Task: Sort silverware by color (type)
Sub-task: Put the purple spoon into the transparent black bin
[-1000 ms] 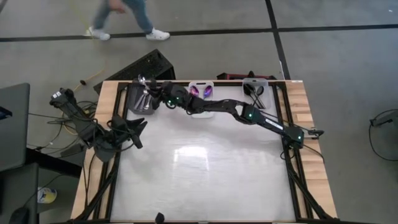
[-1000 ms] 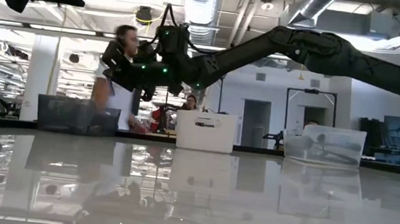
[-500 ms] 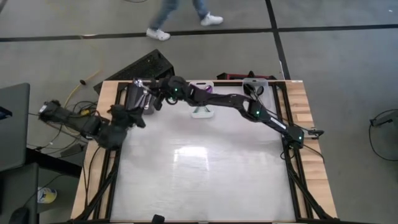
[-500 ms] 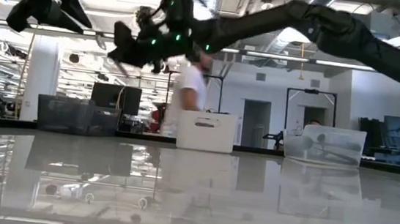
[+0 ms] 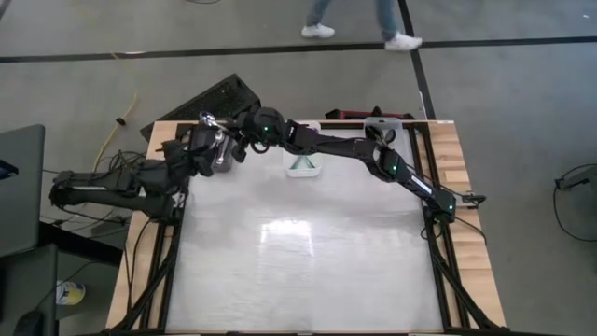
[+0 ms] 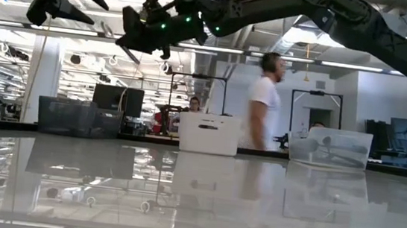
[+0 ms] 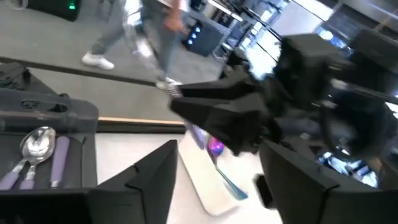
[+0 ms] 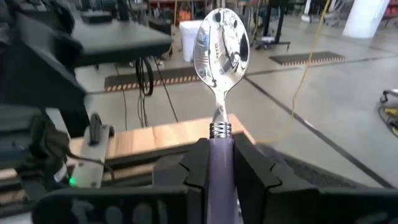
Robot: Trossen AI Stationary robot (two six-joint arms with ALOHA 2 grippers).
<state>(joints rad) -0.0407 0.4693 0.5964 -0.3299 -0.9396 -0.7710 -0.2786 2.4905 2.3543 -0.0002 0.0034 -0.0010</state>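
My right gripper is shut on a spoon with a silver bowl and a lavender handle. It hangs high over the far-left corner, above the dark bin. My left gripper is open, raised beside that bin, and faces the right gripper. Two like spoons lie flat inside the dark bin. An iridescent purple spoon with a teal handle lies in the white bin. Dark spoons lie in the clear bin. My right gripper pinches the spoon's lavender handle just behind the metal collar, between its two fingers. The handle runs along the fingers. The bowl sticks out past the fingertips, and the spoon is lifted clear of table and bins.
Three bins stand in a row along the far edge: dark, white, clear. The glossy white tabletop lies in front of them. A person walks past behind the table. Wooden side strips border the surface.
My right gripper has risen with the spoon and stayed over the far-left corner by the dark bin. My left arm has swung toward the far edge and lifted, ending beside the dark bin. The person behind the table has walked toward the right.
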